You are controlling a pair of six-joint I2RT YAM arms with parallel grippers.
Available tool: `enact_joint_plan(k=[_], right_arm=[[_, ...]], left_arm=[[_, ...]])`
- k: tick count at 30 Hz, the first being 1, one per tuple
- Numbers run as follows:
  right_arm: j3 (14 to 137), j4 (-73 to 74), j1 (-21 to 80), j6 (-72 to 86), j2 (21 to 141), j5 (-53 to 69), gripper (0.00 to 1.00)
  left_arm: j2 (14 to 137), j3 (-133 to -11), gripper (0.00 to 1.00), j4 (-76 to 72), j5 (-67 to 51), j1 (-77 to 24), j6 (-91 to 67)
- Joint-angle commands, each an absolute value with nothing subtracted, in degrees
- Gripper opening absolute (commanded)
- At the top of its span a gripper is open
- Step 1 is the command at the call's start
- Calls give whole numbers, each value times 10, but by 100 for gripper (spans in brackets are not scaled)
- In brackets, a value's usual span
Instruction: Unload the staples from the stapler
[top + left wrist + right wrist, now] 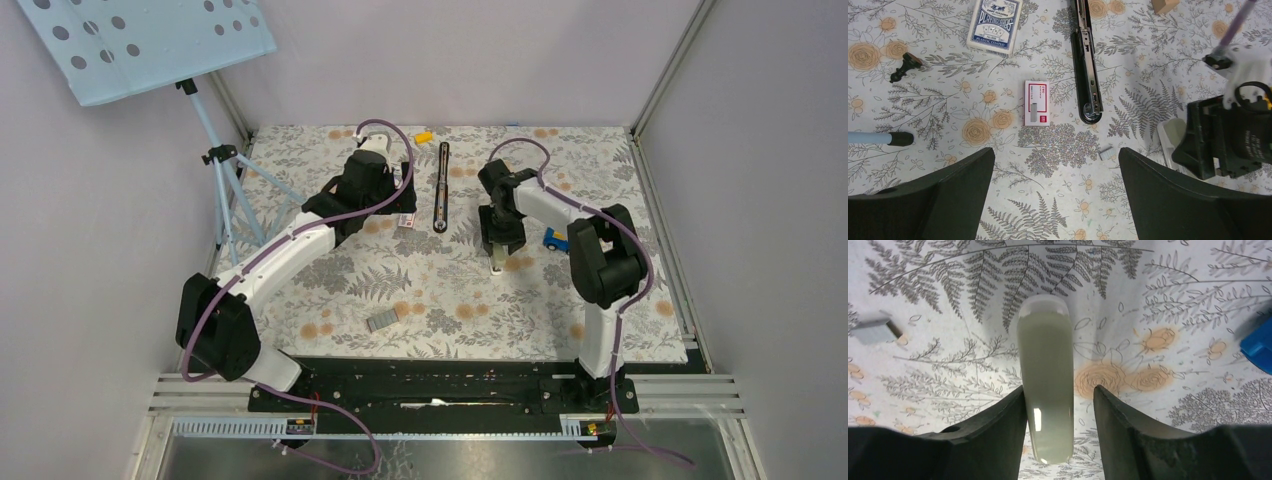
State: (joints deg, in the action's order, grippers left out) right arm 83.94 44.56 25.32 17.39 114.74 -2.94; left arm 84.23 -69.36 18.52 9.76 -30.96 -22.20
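Note:
The stapler lies opened out flat at the back middle of the mat, its silvery channel facing up. The staples, a tiny silvery strip, lie on the mat below the stapler's end and show at the left in the right wrist view. My left gripper hovers open above the mat left of the stapler, nothing between its fingers. My right gripper stands low over a pale rounded bar. Its left finger touches the bar and its right finger stands off it with a gap.
A red-and-white staple box and a playing-card box lie left of the stapler. A grey block sits near the front, a blue toy car by the right arm, a yellow block at the back. A tripod stand rises at the left.

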Motion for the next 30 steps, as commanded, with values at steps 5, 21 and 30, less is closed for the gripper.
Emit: enact_joint_plan(k=[5, 21, 30], right_arm=[[818, 435, 252, 148, 1084, -31, 56], [841, 447, 253, 134, 1122, 22, 49], [840, 448, 259, 120, 1128, 12, 45]], left_arm=[[846, -700, 99, 176, 116, -305, -210], [849, -701, 99, 178, 114, -305, -210], [847, -701, 99, 178, 112, -305, -210]])
